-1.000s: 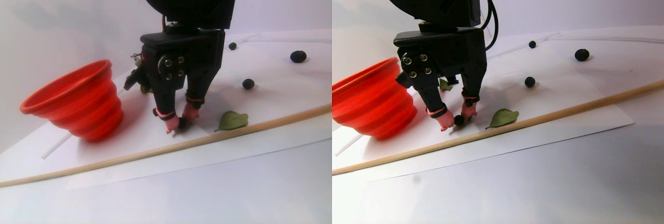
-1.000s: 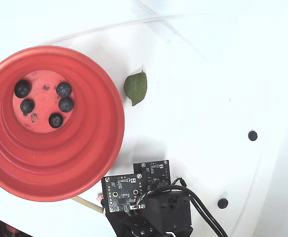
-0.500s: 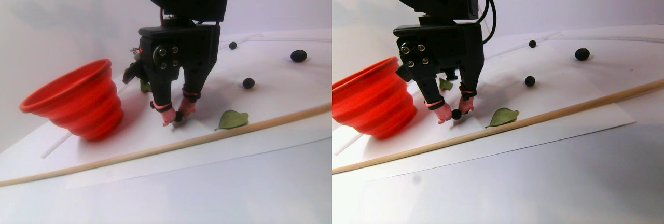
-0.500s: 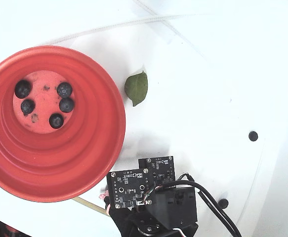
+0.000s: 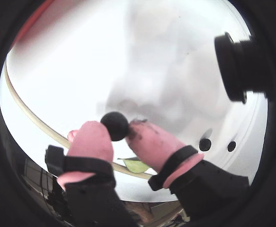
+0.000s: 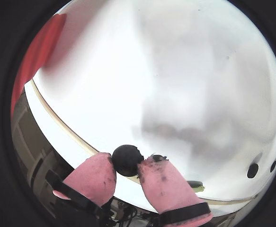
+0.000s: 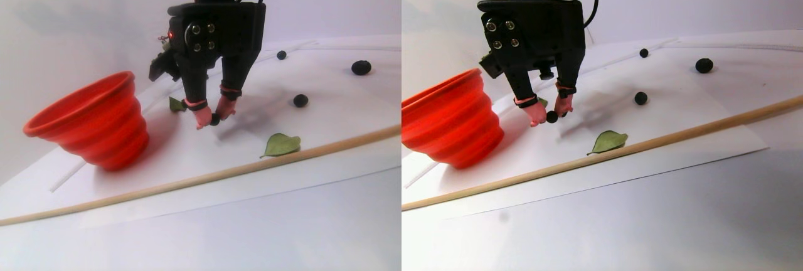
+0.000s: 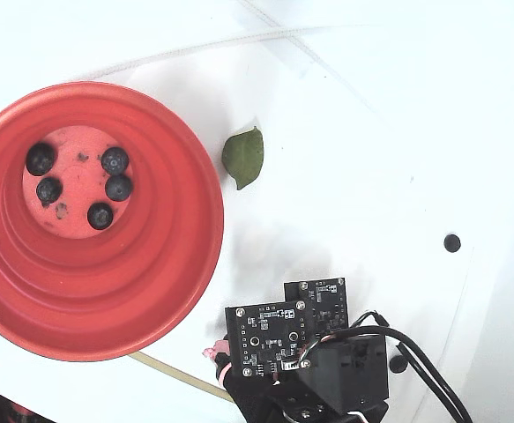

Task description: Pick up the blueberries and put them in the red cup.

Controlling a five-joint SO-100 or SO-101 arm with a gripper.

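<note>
My gripper (image 7: 214, 119) is shut on one dark blueberry (image 7: 216, 120), held in the air above the white paper just right of the red cup (image 7: 94, 123). Both wrist views show the berry (image 5: 115, 126) (image 6: 127, 160) pinched between the pink fingertips (image 5: 93, 139) (image 6: 159, 177). In the fixed view the red cup (image 8: 151, 282) holds several blueberries (image 8: 114, 159) on its paler bottom. Loose blueberries (image 7: 300, 100) (image 7: 360, 67) (image 8: 451, 242) lie on the paper to the right.
A long wooden stick (image 7: 188, 183) runs across the paper in front of the cup. One green leaf (image 7: 280, 145) lies near the stick, and another (image 8: 243, 157) lies beside the cup. The arm's body (image 8: 327, 366) fills the lower part of the fixed view.
The gripper has lifted off the paper with the blueberry held between its fingertips. In the stereo view it now hangs higher. In the fixed view the arm has shifted right.
</note>
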